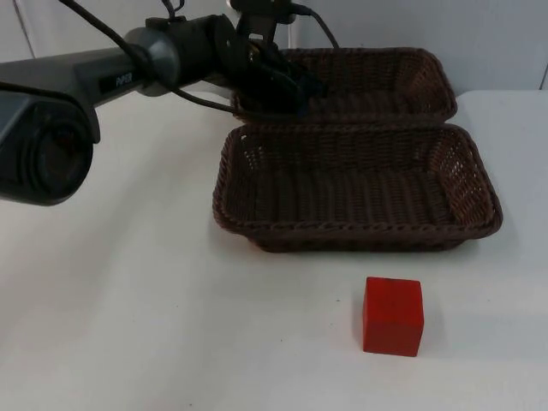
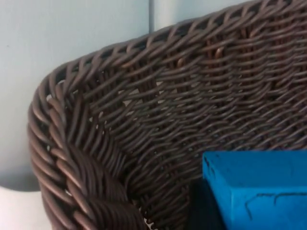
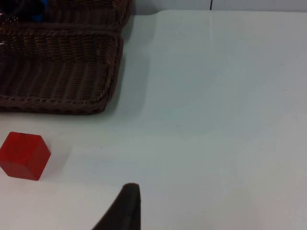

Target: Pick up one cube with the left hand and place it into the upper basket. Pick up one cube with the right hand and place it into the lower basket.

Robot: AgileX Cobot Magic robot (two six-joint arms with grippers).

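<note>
Overhead, we see two dark brown woven wicker baskets, both rectangular with their long axes running left to right, touching along one long side. The upper basket [image 1: 385, 81] lies far, by the grey partition wall [image 1: 479, 34]; the lower basket [image 1: 360, 184] lies nearer. The left gripper [image 1: 278, 86] reaches into the far basket's left end; from this view we cannot tell whether its fingers are spread or pinching. A red cube [image 1: 393, 315], smooth and matte with crisp edges, sits on the white table [image 1: 128, 300] near of the lower basket, apart from it, turned so one flat face faces us.

From the left wrist, we see the upper basket's rounded corner [image 2: 96, 143], thick twisted strands along the rim and tight horizontal weave on the wall. A blue cube [image 2: 259, 187], flat-faced, its paint finely cracked, sits just inside that corner; we cannot tell whether the claw grips it.

From the right wrist, we see the red cube [image 3: 24, 155] resting on the table beside the lower basket's corner [image 3: 62, 72]. The right gripper [image 3: 125, 208] hangs above bare table; its fingers stand open.
</note>
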